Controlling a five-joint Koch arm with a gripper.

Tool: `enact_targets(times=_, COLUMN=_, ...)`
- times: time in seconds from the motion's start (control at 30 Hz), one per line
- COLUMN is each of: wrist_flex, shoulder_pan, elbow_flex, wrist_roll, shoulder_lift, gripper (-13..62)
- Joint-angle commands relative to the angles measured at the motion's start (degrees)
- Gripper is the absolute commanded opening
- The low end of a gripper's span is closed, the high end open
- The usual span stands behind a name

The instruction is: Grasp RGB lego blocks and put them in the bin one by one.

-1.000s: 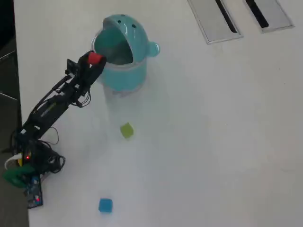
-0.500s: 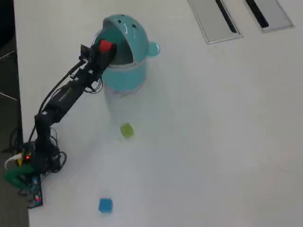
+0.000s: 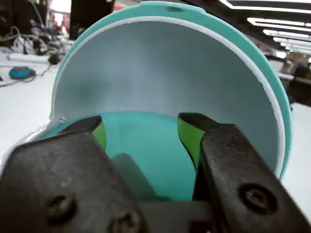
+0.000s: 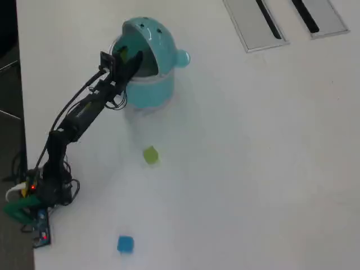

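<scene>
Plainly visible on the white table (image 4: 253, 169) in the overhead view: two small cube-shaped blocks, one yellow-green block (image 4: 150, 155) lying in open tabletop below the bin, and one blue block (image 4: 125, 244) well apart from it, near the lower edge of the picture. No red block to be seen in either view.

Up near the top left, one bin (image 4: 147, 67): teal, round, with a domed lid dotted on top, a side knob to the right and a pale band at the rim. Lid tilted back, mouth open toward the arm. From the wrist view, the bin (image 3: 165, 87) fills nearly the whole picture: pale grey-white inside of the dome, a white rim line along its edge, teal floor below.

One gripper (image 4: 128, 58) at the bin's mouth, reaching over the rim in the overhead view. In the wrist view the gripper (image 3: 141, 131) with jaws spread apart, green pads (image 3: 188, 138) facing each other, nothing between them but the teal interior.

One black arm (image 4: 79, 115) slanting up from its base at the table's left edge, close beside that edge. Two flat grey slotted panels (image 4: 256, 22) at the top right, well apart from everything else. Wide bare tabletop to the right of the bin and blocks.
</scene>
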Motion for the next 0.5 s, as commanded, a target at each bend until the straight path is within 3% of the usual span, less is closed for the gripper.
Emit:
enact_targets(times=0.0, wrist_flex=-1.49, shoulder_pan=0.09, elbow_flex=-6.06, wrist_roll=-2.37, shoulder_lift=2.37, gripper=27.1)
enact_targets(times=0.47, wrist_flex=2.29, shoulder_pan=7.73, elbow_flex=18.37, wrist_roll=-4.04, shoulder_lift=23.91, gripper=26.9)
